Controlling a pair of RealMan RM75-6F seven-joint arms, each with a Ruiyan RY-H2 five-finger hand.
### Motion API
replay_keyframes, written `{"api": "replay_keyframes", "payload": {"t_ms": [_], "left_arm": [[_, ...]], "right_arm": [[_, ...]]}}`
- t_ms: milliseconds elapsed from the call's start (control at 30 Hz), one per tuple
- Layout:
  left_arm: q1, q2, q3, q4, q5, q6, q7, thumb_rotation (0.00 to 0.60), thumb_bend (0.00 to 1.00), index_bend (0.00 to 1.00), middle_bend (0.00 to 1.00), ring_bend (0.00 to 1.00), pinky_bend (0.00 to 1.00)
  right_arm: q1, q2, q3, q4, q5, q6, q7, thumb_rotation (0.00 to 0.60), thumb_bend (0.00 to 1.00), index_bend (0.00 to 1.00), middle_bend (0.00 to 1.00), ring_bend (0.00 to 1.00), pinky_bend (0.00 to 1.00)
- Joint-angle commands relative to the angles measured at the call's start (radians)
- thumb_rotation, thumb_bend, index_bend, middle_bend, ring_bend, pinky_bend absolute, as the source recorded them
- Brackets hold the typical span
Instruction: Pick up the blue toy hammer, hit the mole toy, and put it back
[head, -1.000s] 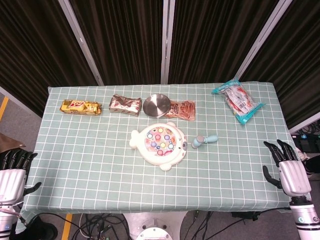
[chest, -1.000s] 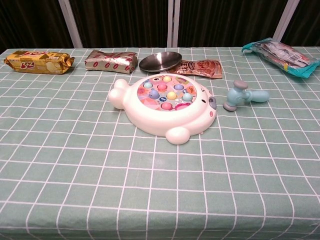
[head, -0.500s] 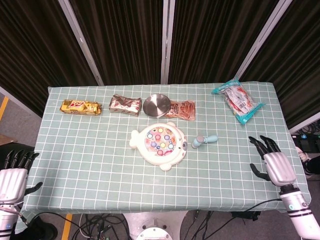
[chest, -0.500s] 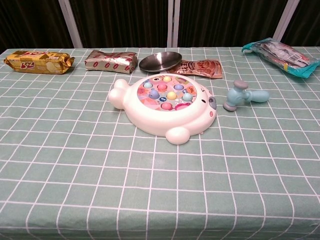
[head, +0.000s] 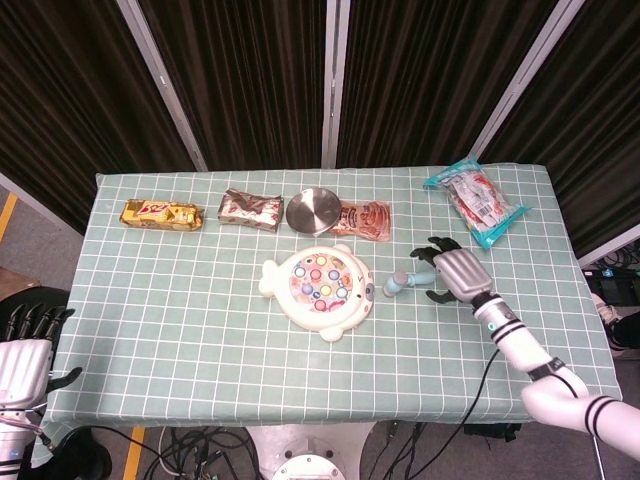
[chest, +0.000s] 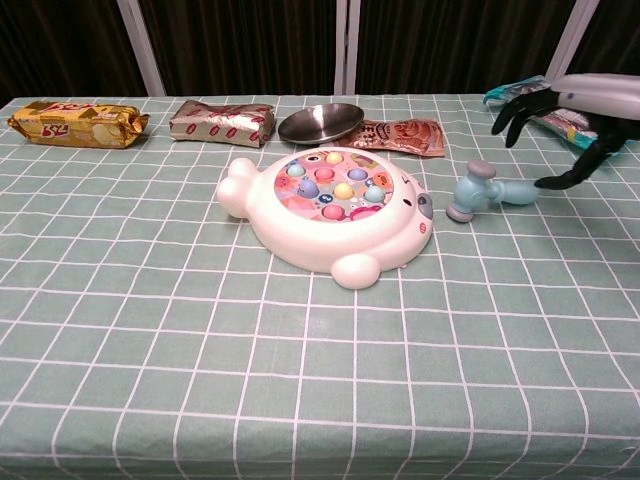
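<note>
The blue toy hammer lies on the checked cloth just right of the white mole toy, its head toward the toy. In the chest view the hammer rests flat beside the mole toy. My right hand hovers over the handle's far end with fingers spread and holds nothing; in the chest view the right hand arches above the handle, its thumb tip close to it. My left hand hangs off the table's front left corner, fingers extended and empty.
Along the back edge lie a gold snack pack, a brown wrapper, a steel bowl and a reddish packet. A blue-edged bag sits at the back right, behind my right hand.
My right hand has travelled from the table's right edge leftward and away from me, ending over the hammer's handle. The hammer, toy and left hand have stayed put.
</note>
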Motion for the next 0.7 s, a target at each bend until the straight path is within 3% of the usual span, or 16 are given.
{"api": "replay_keyframes", "payload": {"t_ms": [33,433,700], "left_arm": [[0.001,-0.001,0.001,0.003,-0.003,-0.002,-0.003,0.6,0.03,0.19,0.16,0.07,0.01],[0.002,-0.006,0.002,0.016,-0.005,-0.004,-0.014,0.6,0.03,0.19,0.16,0.07,0.01],[0.005,-0.007,0.001,0.02,-0.008,0.0,-0.018,0.6,0.03,0.19,0.16,0.07,0.01]], "right_arm": [[0.053,-0.071,-0.002,0.085,0.016,-0.066,0.011,0.6,0.16,0.29,0.33,0.12,0.15],[0.08,-0.151,-0.043,0.196,-0.009,-0.049,0.082,0.6,0.23,0.44,0.42,0.24,0.23],[0.084,-0.177,-0.063,0.242,-0.023,-0.025,0.126,0.6,0.26,0.47,0.46,0.29,0.28]]}}
